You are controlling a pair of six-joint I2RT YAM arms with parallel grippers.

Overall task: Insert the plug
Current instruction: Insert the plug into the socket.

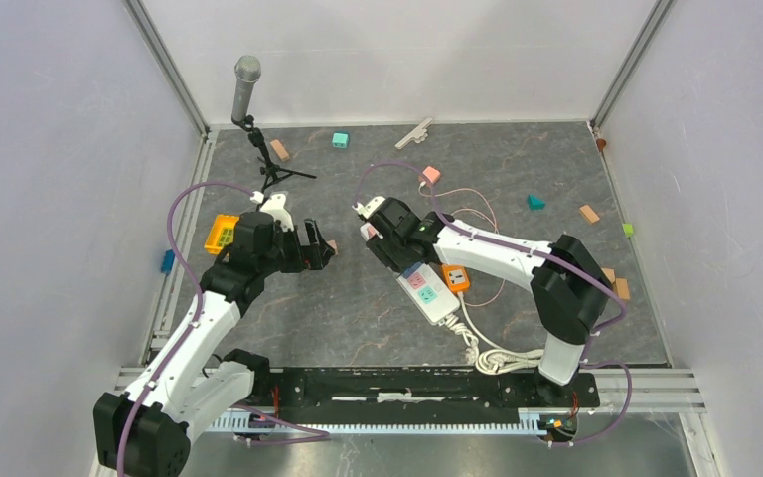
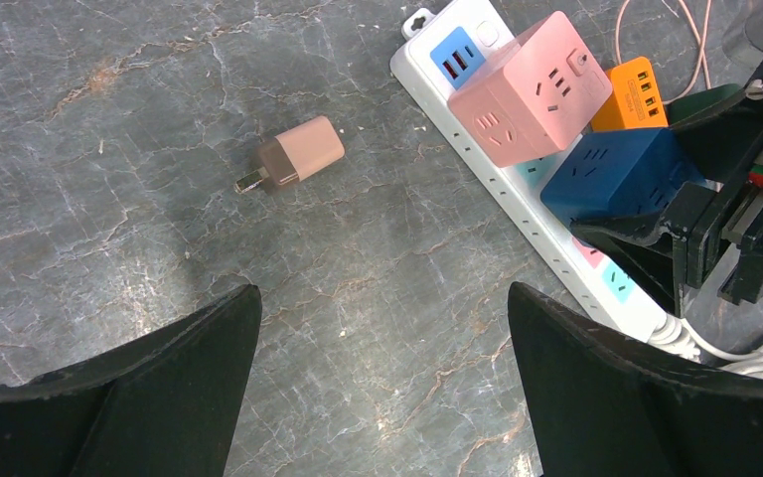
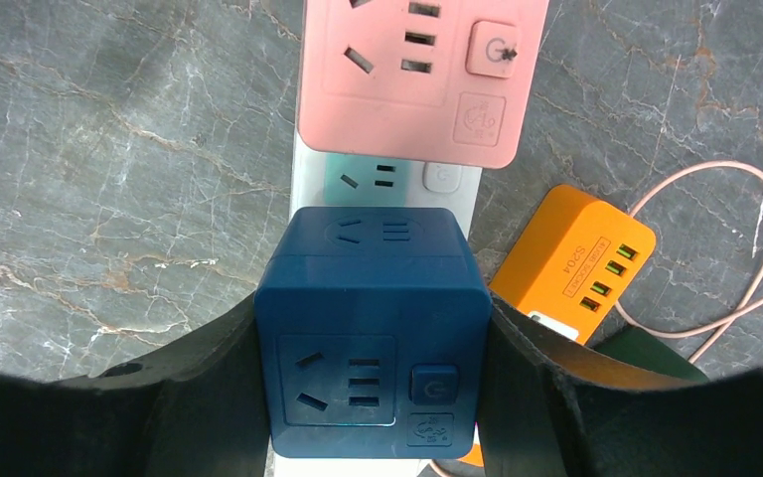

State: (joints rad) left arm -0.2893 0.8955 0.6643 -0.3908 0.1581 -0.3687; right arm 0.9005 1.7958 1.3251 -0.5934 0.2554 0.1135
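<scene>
A dark blue cube plug (image 3: 373, 338) stands on the white power strip (image 3: 305, 189), just below a pink cube plug (image 3: 417, 79) seated on the same strip. My right gripper (image 3: 373, 363) is shut on the blue cube, one finger on each side. In the left wrist view the blue cube (image 2: 616, 174) and pink cube (image 2: 530, 87) sit side by side on the strip (image 2: 477, 164). A small tan charger plug (image 2: 298, 154) lies loose on the table. My left gripper (image 2: 382, 298) hovers open over bare table, near the tan plug, holding nothing.
An orange USB charger (image 3: 571, 258) with a thin pink cable lies right of the strip. The strip's white cord is coiled (image 1: 502, 358) near the right arm's base. A microphone on a stand (image 1: 246, 89), an orange block (image 1: 221, 234) and small coloured blocks lie around.
</scene>
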